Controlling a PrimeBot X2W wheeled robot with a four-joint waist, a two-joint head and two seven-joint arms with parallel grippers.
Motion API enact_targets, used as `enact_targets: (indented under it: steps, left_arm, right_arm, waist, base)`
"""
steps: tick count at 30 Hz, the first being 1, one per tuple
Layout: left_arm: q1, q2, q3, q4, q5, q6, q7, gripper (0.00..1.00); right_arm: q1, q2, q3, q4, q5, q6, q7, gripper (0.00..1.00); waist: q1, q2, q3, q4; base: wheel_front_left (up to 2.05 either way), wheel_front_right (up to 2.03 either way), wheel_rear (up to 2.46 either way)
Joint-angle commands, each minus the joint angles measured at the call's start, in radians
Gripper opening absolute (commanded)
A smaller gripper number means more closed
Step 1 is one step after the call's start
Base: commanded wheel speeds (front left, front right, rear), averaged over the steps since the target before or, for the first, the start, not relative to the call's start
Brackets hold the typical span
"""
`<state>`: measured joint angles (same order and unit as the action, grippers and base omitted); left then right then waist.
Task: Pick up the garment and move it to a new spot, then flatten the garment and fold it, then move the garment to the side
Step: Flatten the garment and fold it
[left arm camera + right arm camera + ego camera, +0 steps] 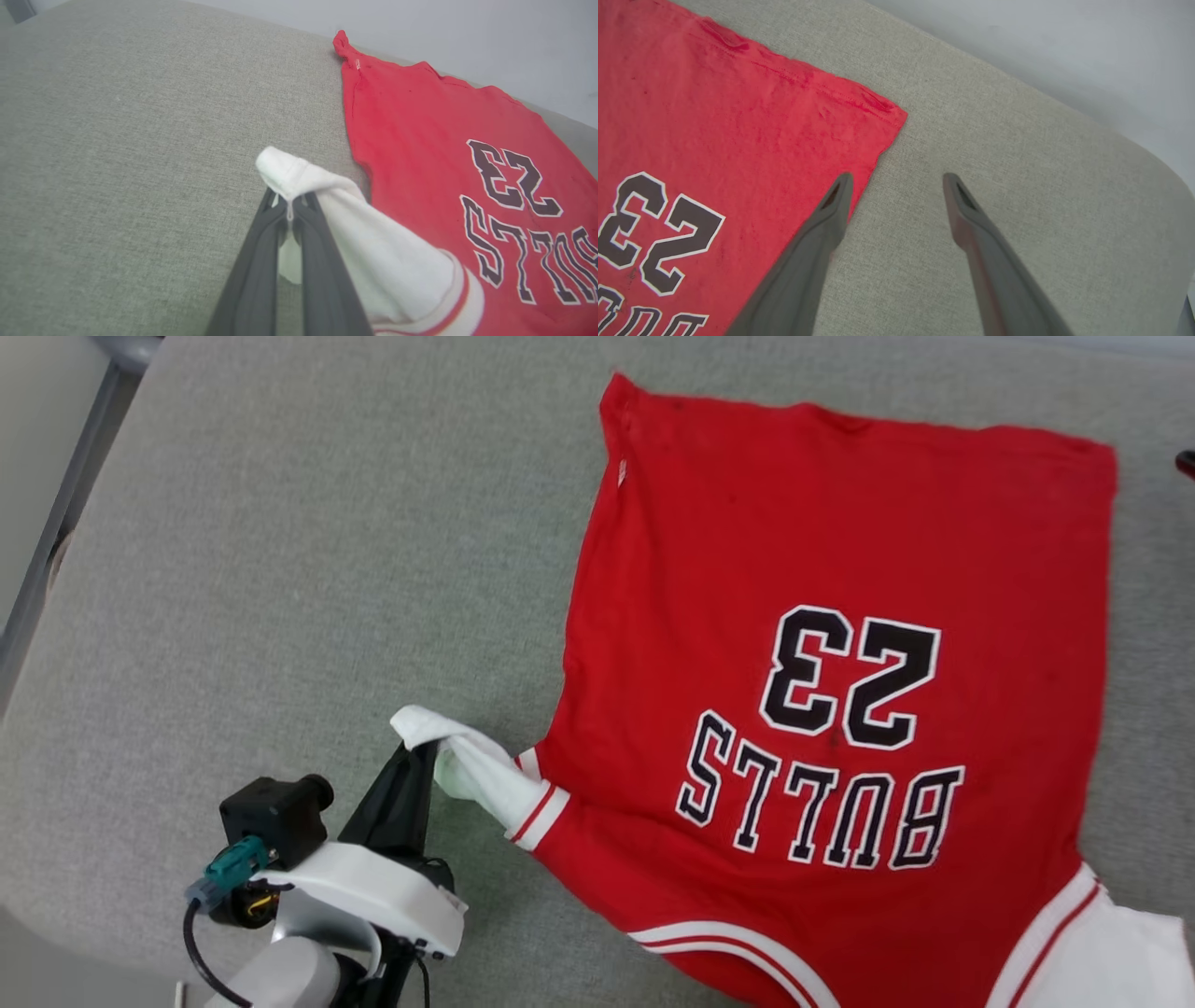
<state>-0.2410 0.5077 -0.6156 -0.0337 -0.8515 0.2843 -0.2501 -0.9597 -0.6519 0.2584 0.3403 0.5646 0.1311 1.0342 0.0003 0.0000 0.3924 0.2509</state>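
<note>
Red fabric, head view: the garment (840,569) is spread print-up on the grey bench (280,569), across the right half of the frame.
Grip, head view: the left gripper (420,751), lower left, has its jaws closed on the bunched white sleeve (481,775).
Writing, head view: "23" and "BULLS" are seen upside down in black with a white outline. A small white tag (622,473) cannot be read.
Left wrist view: the sleeve tip is pinched at mid-frame. "23" is readable, and "BULLS" is cut off at the right edge.
Right wrist view: the right gripper (896,179) has its jaws spread wide and empty, above the garment's side edge. "23" is seen lower left.
Progress: flattening is judged under way. Folding and the move aside are left.
</note>
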Motion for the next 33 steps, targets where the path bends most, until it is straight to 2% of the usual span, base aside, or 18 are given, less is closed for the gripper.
enact_targets:
  steps: [1,8,18,19,20,26,33]
  left_arm:
    - [-0.017,-0.009,0.0,0.002,0.006,-0.005,-0.006,0.0]
    - [-0.06,-0.055,0.012,0.028,0.032,-0.04,-0.012,0.0]
    - [-0.071,-0.105,0.036,0.077,0.055,-0.081,-0.017,0.0]
    - [-0.07,-0.107,0.039,0.081,0.057,-0.085,-0.017,0.0]
    - [-0.07,-0.11,0.042,0.085,0.058,-0.089,-0.017,0.0]
    - [-0.054,-0.121,0.065,0.124,0.064,-0.109,-0.017,0.0]
    - [0.001,-0.108,0.09,0.173,0.071,-0.112,-0.016,0.0]
  right_arm:
    - [-0.024,0.006,0.001,0.011,-0.004,-0.001,0.006,1.0]
    - [-0.123,0.045,0.017,0.142,-0.063,-0.001,0.021,1.0]
    - [0.006,0.059,0.064,0.283,-0.051,-0.001,0.008,1.0]
    - [0.009,0.057,0.067,0.286,-0.047,-0.001,0.006,0.58]
    - [0.01,0.053,0.072,0.285,-0.044,-0.001,0.001,0.0]
    - [-0.054,0.046,0.069,0.236,-0.021,-0.001,-0.102,0.0]
    - [-0.009,-0.05,0.155,0.112,0.062,-0.001,-0.257,0.0]
  waist:
    - [-0.0003,0.0,0.052,0.038]
    - [-0.0003,0.0,0.131,0.075]
    - [-0.0003,0.0,0.157,0.086]
    - [-0.0003,0.0,0.157,0.084]
    - [-0.0003,0.0,0.156,0.082]
    - [-0.0003,0.0,0.118,0.06]
    - [-0.0003,0.0,-0.008,0.007]
  base:
    - [0.0,0.0,0.0]
    - [0.0,0.0,0.0]
    - [0.0,0.0,0.0]
    - [0.0,0.0,0.0]
    - [0.0,0.0,0.0]
    - [0.0,0.0,0.0]
    - [0.0,0.0,0.0]
